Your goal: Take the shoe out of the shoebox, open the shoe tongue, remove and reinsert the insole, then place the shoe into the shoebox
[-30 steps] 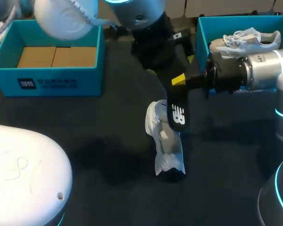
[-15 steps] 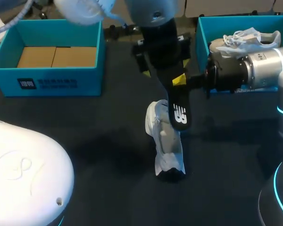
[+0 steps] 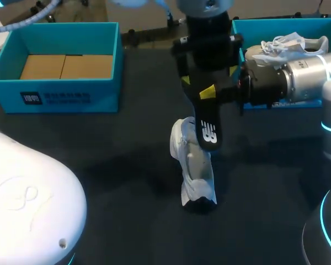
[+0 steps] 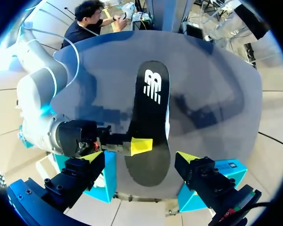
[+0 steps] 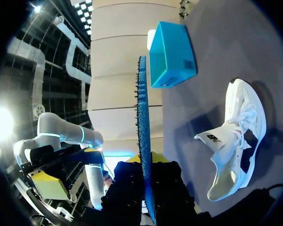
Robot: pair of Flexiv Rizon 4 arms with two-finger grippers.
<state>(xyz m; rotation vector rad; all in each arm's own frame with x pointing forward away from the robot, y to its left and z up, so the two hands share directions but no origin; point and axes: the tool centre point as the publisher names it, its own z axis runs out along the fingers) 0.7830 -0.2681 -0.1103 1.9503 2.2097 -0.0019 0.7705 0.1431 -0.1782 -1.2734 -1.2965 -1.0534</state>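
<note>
A white shoe (image 3: 193, 168) stands upright on the dark table, tongue pulled open; it shows again beside my right gripper (image 5: 145, 162). The right gripper (image 3: 209, 93) is shut on the toe end of the black insole (image 3: 208, 130) and holds it in the air above the shoe. In the right wrist view the insole (image 5: 142, 117) stands edge-on between the fingers. My left gripper (image 3: 208, 77) hangs open just above the right one. Seen from the left wrist, the insole (image 4: 151, 108) lies ahead between the wide-open left gripper (image 4: 140, 157), untouched by its fingertips (image 4: 92, 156).
A teal shoebox (image 3: 113, 66) with a cardboard liner stands at the back left. At the back right, a second teal box (image 3: 235, 41) holds another white shoe (image 3: 289, 45), partly behind my right arm. The left box (image 5: 172, 54) also shows in the right wrist view.
My left arm has shifted and turned a little and still hangs over the right gripper and the insole's toe end. The right arm, insole and shoe have not moved.
</note>
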